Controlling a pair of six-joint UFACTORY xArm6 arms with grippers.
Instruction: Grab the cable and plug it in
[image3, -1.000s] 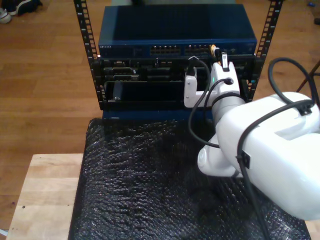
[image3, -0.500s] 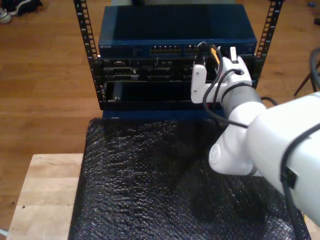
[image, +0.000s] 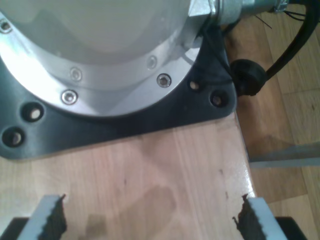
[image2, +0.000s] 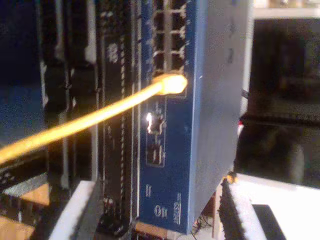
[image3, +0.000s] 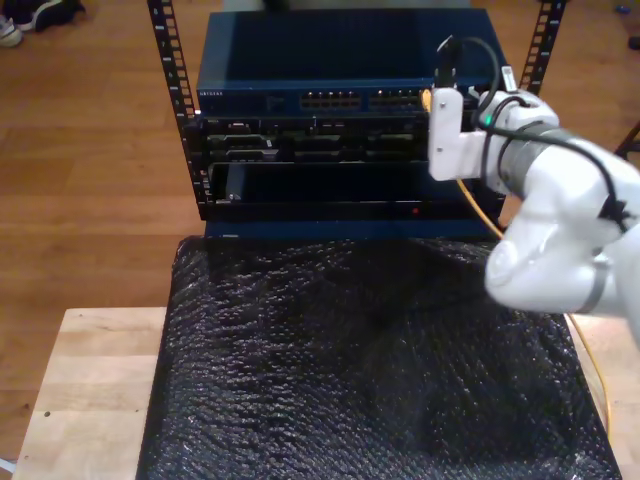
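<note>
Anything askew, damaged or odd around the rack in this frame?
Nothing stands out. The cable runs cleanly into a port on the blue switch, and my second gripper sits open nearby.

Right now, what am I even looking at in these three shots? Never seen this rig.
A pair of white robot arms works in front of a rack. The exterior view looks down from off the arms: a blue network switch sits on top of a black metal rack, with a black bubble-wrap mat spread over a light wooden table before it.

The other two shots come from cameras riding on the grippers. The second wrist view looks at the switch's ports, where the thin orange-yellow cable ends at a port; my second gripper is open, jaws on either side, holding nothing. The first wrist view shows my first gripper, also open, over bare wood near a round metal arm base.
</note>
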